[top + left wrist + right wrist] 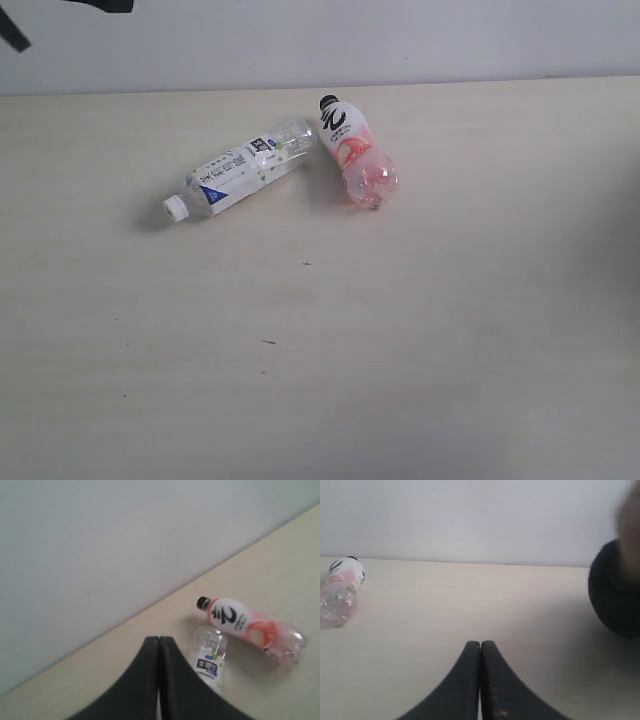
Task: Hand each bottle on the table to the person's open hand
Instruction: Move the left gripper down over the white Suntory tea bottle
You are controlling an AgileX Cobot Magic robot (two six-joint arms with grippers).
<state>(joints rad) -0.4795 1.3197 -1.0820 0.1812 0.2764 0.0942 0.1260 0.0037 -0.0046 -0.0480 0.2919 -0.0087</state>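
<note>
Two bottles lie on their sides on the pale table [400,350]. The white-blue label bottle [240,170] points its white cap to the front left. Beside it the pink bottle [355,155] has its black cap toward the back wall. In the left wrist view both show: white-blue bottle [211,660], pink bottle [250,627], with my left gripper [159,641] shut and empty, high above the table. My right gripper [480,645] is shut and empty, far from the pink bottle [340,592]. A blurred black sleeve cuff [615,590] shows in the right wrist view; the palm is out of view.
A pale wall [400,40] runs behind the table's back edge. Tiny dark specks [268,341] dot the tabletop. Part of my left gripper shows in the exterior view. The green-label bottles are out of view.
</note>
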